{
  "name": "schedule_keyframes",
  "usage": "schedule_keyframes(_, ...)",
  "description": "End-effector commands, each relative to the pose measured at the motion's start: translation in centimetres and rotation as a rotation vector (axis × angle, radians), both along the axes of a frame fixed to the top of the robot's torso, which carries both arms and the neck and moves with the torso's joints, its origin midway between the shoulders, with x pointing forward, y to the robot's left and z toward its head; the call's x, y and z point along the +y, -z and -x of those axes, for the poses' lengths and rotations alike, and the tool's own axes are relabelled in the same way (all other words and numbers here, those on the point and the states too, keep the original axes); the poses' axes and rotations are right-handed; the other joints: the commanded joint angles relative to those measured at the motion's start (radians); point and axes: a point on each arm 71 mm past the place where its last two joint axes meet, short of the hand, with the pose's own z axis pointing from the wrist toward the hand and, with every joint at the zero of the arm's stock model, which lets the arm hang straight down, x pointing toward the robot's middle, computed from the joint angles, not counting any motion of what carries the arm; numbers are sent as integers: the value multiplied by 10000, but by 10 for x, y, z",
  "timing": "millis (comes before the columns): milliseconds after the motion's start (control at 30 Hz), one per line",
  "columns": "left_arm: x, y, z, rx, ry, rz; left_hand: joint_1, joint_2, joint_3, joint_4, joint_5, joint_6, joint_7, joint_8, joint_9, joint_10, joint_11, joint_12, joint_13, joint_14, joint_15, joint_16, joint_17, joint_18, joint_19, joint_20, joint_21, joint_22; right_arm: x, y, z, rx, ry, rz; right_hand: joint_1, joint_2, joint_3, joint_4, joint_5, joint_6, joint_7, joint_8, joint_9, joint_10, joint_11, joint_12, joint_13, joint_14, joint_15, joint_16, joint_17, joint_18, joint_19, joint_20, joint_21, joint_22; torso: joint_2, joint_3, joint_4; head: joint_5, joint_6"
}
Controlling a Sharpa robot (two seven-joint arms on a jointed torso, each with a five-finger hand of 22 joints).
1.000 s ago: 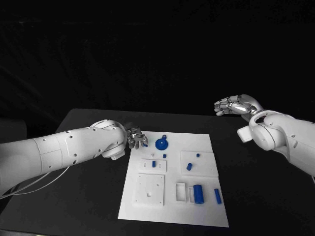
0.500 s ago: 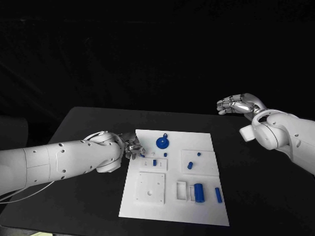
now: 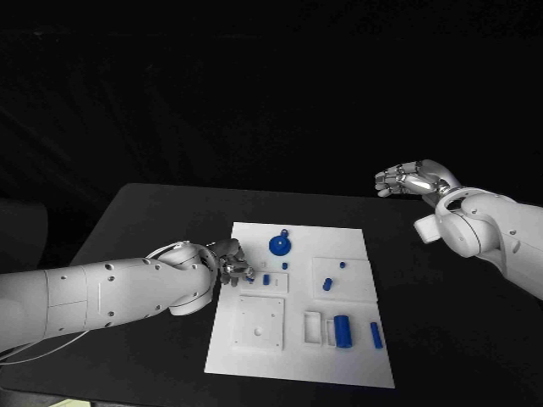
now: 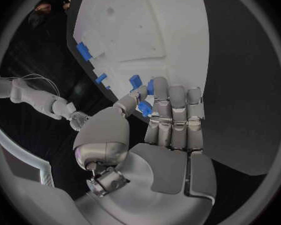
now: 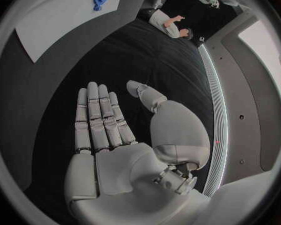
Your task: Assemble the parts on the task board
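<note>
My left hand (image 3: 229, 259) pinched a small blue part (image 4: 144, 107) over the task board (image 3: 299, 371), right hand (image 3: 409, 180) spread idle, most parts still loose.

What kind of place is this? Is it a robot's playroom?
More likely a robot test lab. A black table holds a white task board with small blue parts, and the left hand reaches over it, all against a dark backdrop.

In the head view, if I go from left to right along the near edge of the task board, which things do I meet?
White square block → white open frame → large blue cylinder → slim blue bar, all on the task board.
</note>
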Motion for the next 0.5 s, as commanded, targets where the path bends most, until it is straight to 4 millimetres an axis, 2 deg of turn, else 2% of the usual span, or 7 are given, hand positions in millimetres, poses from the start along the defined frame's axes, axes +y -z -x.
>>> schedule_keyframes(33,-2,-1,0,-128,77,-117,98,6,45,1,55,521,-416,42,12,577,-480,-30,16,268,-212,37,13,-33,76,-856,52,211,1,0,0,-33,-133,44,31,-37,-67,6,64,-76,-3,49,-13,59,-23,-41,-14,-55,33,-40,-4,-90,-77,-14,-42,12,8,11,-5,1,-32)
schedule_keyframes(500,-3,2,1,198,218,-323,95,9,44,-4,92,537,-422,40,5,590,-487,-19,40,280,-216,52,24,-31,83,-860,60,214,1,0,1,-26,-140,44,33,-41,-68,9,67,-75,-3,53,-16,62,-24,-45,-17,-55,33,-41,-2,-90,-78,-15,-41,16,8,8,-5,-5,-44)
